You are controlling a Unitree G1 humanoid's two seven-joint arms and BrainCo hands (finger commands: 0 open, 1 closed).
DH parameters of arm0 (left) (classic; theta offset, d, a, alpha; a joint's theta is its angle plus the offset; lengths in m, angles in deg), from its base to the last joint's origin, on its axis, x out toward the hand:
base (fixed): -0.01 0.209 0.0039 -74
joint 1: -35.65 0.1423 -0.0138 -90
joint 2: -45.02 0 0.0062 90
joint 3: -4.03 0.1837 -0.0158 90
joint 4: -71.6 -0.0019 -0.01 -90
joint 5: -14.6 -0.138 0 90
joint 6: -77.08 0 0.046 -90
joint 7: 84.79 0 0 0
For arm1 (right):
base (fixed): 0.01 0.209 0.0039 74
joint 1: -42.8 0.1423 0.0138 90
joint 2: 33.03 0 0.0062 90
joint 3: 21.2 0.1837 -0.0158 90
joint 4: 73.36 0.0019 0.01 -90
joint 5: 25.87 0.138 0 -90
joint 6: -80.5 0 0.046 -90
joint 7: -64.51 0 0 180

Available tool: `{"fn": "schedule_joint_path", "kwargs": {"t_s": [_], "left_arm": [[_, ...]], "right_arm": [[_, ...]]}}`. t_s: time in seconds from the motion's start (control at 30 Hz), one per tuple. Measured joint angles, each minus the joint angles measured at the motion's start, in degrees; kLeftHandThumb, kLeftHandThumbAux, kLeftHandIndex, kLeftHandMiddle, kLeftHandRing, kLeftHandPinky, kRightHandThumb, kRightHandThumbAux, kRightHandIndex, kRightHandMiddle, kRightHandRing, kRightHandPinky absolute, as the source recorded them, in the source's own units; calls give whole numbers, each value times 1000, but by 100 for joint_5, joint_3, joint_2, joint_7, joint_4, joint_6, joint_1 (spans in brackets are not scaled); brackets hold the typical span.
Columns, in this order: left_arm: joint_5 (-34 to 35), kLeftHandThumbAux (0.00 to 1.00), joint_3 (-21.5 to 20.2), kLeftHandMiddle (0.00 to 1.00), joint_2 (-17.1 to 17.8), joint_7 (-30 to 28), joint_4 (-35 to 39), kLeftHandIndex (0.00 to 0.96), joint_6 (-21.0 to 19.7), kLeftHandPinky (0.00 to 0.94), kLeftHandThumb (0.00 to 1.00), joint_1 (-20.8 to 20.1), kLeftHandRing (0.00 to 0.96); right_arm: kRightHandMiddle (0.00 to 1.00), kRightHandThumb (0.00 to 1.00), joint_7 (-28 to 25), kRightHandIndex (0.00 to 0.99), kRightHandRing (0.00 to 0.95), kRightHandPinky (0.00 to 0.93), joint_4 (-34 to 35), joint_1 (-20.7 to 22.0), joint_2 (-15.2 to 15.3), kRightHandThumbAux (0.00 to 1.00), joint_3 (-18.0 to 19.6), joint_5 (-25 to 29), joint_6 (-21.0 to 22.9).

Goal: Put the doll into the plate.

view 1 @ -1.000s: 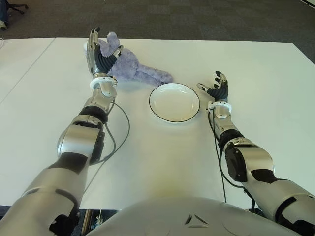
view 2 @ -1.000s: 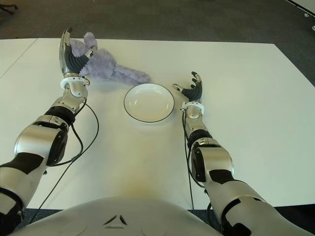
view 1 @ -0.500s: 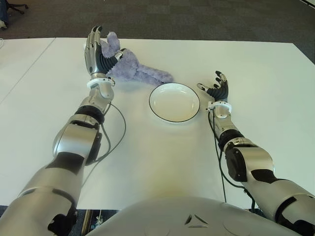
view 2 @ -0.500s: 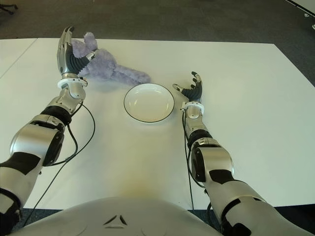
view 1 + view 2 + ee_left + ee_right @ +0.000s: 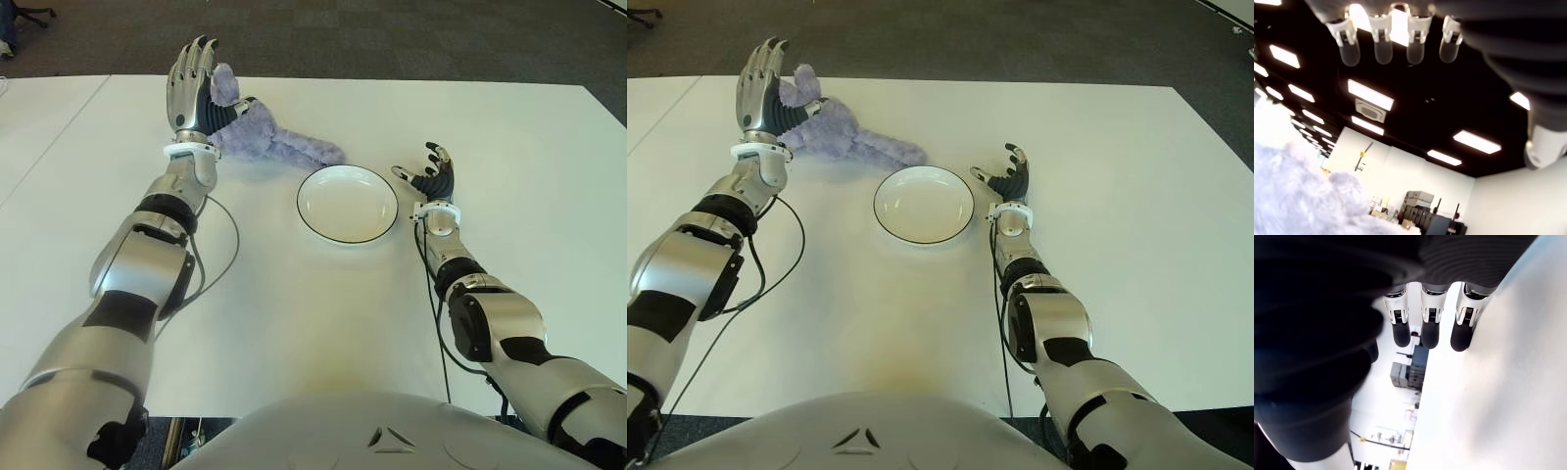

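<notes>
A purple plush doll [image 5: 266,139] lies on the white table [image 5: 294,313] at the far left, one limb stretched toward the white plate [image 5: 348,204]. The black-rimmed plate sits at mid table with nothing in it. My left hand [image 5: 194,80] stands upright against the doll's left side, fingers straight and spread, thumb by the plush, holding nothing. In the left wrist view the fingers [image 5: 1382,46] point at the ceiling with doll fur [image 5: 1298,196] beside the palm. My right hand [image 5: 428,174] shows just right of the plate, fingers relaxed and apart.
A black cable [image 5: 227,245] loops over the table beside my left forearm. Dark carpet [image 5: 392,39] lies beyond the table's far edge. A seam [image 5: 59,137] splits the table from another white top on the left.
My left hand has shifted a little left, turning its back more toward me with straighter fingers. The doll, the plate and the right hand have not moved.
</notes>
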State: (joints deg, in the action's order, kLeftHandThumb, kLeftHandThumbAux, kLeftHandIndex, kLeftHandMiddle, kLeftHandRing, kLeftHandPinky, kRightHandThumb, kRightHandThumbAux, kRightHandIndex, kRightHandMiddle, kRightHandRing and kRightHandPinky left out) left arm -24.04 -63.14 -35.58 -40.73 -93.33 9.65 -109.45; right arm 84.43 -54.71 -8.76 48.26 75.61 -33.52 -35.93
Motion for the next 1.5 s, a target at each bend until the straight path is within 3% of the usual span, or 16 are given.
{"fn": "schedule_joint_path", "kwargs": {"t_s": [0.1, 0.27, 0.37, 0.6, 1.2, 1.43, 1.5], "left_arm": [[-334, 569, 359, 0, 133, -242, -18, 41, -86, 0, 68, -97, 0], [-926, 580, 991, 0, 411, -668, -105, 104, -111, 0, 99, -206, 0], [-1238, 594, 1349, 0, 557, -728, -161, 169, -106, 0, 121, -242, 0], [-1923, 595, 2054, 0, 847, -728, -225, 213, -118, 0, 72, -355, 0], [-2672, 560, 3008, 0, 1028, -931, -414, 333, -293, 0, 24, -619, 0], [-2860, 546, 3256, 0, 1041, -1192, -438, 330, -312, 0, 3, -651, 0], [-2879, 553, 3267, 0, 1045, -1250, -441, 293, -329, 0, 9, -656, 0]], "right_arm": [[90, 117, 1, 166, 75, 88, 0, 0, 0, 887, -4, 0, 0], [98, 127, 1, 169, 89, 124, 0, 1, 0, 888, -6, -1, 0], [109, 151, 2, 169, 103, 131, 0, 1, 0, 881, -5, 0, 0], [104, 178, 19, 166, 92, 108, 0, 0, 0, 876, -6, -2, 0], [134, 258, 85, 177, 129, 147, 0, 0, 1, 866, -48, -18, 0], [134, 261, 103, 168, 129, 150, 0, 0, 4, 864, -76, -20, 0], [116, 241, 103, 160, 100, 103, 0, 0, 5, 870, -78, -20, 0]]}}
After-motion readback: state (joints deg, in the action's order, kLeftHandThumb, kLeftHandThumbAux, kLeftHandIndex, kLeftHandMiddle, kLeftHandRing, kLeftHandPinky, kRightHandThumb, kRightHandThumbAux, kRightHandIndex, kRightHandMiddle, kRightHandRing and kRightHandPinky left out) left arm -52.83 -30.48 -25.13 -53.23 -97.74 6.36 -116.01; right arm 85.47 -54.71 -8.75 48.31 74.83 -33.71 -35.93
